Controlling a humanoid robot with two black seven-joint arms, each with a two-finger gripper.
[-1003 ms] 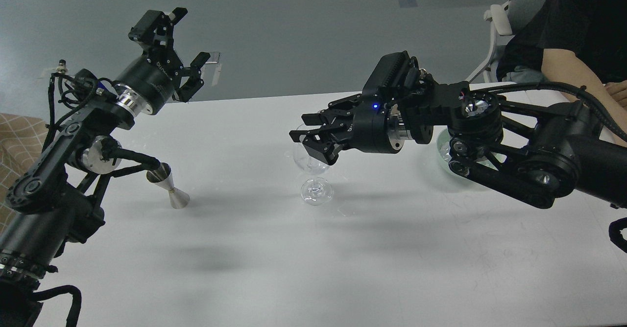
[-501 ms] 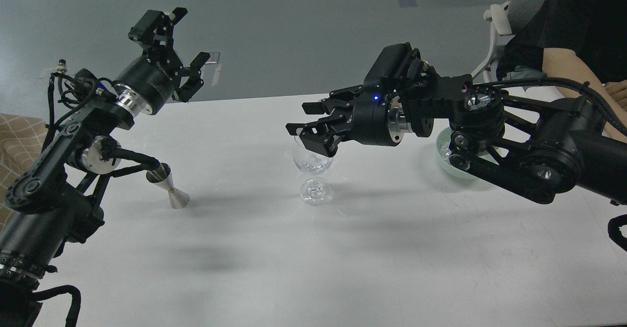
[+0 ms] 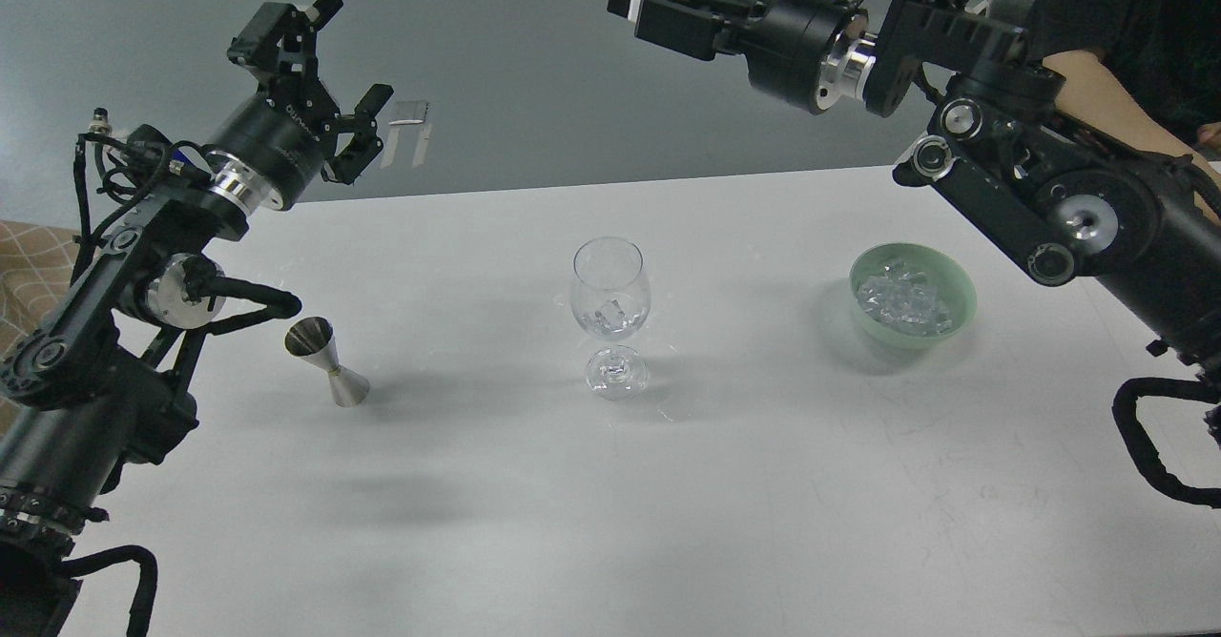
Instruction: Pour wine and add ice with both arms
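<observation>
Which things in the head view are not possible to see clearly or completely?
- Right claw: seen nearly side-on, so whether it is open cannot be told.
- Wine in the glass: clear glass, too faint to judge; only ice shows.
- Ice count in the bowl: cubes blend together.
- Person: cut off by the right edge and hidden behind the arm.

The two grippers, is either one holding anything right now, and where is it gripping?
Nothing is held. The left gripper is open and empty above the table's far edge; the right gripper is raised with nothing in it.
</observation>
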